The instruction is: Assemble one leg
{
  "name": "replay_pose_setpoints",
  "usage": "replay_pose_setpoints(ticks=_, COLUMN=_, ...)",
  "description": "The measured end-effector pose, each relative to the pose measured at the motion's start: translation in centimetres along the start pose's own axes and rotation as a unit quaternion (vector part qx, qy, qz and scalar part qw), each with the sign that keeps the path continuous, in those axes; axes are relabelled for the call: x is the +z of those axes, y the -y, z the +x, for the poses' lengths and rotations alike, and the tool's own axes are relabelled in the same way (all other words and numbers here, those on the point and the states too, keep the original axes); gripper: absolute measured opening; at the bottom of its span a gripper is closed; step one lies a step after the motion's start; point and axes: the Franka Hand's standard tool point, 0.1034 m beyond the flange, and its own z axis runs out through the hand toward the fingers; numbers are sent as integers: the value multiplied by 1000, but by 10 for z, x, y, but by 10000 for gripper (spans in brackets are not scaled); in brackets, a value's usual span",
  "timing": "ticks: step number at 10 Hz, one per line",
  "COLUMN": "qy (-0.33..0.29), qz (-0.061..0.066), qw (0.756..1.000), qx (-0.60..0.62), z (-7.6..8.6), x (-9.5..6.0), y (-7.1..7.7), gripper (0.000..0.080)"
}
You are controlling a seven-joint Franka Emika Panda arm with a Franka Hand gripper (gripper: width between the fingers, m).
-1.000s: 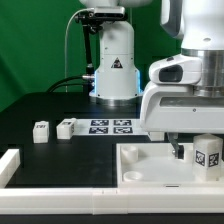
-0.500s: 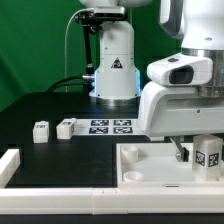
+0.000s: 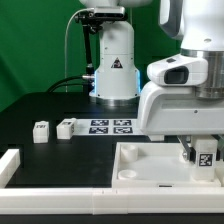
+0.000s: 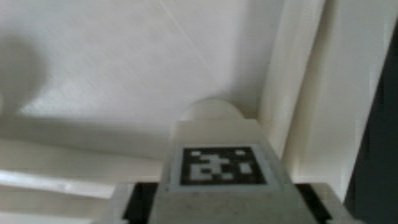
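My gripper [image 3: 202, 157] is shut on the leg [image 3: 206, 153], a small white block with a black-and-white tag. It holds the leg upright over the right-hand corner of the white tray-like tabletop [image 3: 150, 168]. In the wrist view the leg [image 4: 222, 150] fills the middle, its tag facing the camera. The dark fingers [image 4: 153, 200] press on both of its sides, and the gripper [image 4: 228, 205] is closed around it. The tabletop's rim [image 4: 311, 90] runs right beside the leg. The leg's lower end is hidden behind the rim in the exterior view.
Two more white legs [image 3: 41, 131] [image 3: 66, 127] lie at the exterior view's left. The marker board [image 3: 111, 126] lies behind the tabletop. A white block [image 3: 8, 165] and a white front rail [image 3: 60, 206] border the near side. The arm's base [image 3: 113, 70] stands at the back.
The held leg has turned in place and looks narrower, with its tag now smaller over the tabletop corner. The tabletop has also moved slightly left.
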Motion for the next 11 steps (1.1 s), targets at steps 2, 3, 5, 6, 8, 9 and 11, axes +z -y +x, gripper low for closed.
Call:
replay_pose_setpoints(ticks=2, qy=-5, qz=1, qw=990, qx=139, z=1, x=0, y=5, gripper=277)
replay_pose_setpoints(ticks=3, qy=-5, qz=2, qw=975, qx=221, z=0, x=0, y=9, gripper=277)
replay_pose_setpoints(ticks=5, qy=-4, qz=4, qw=945, qx=328, z=0, x=0, y=8, gripper=277)
replay_pose_setpoints(ticks=6, qy=0, qz=10, qw=908, qx=420, z=0, x=0, y=9, gripper=277)
replay_pose_setpoints(ticks=8, qy=3, qz=13, qw=835, qx=550, z=0, x=1, y=10, gripper=277)
replay_pose_setpoints(ticks=9, qy=7, qz=16, qw=800, qx=600, z=0, x=1, y=10, gripper=277)
replay_pose_setpoints(ticks=11, qy=6, qz=16, qw=818, qx=575, z=0, x=1, y=10, gripper=276)
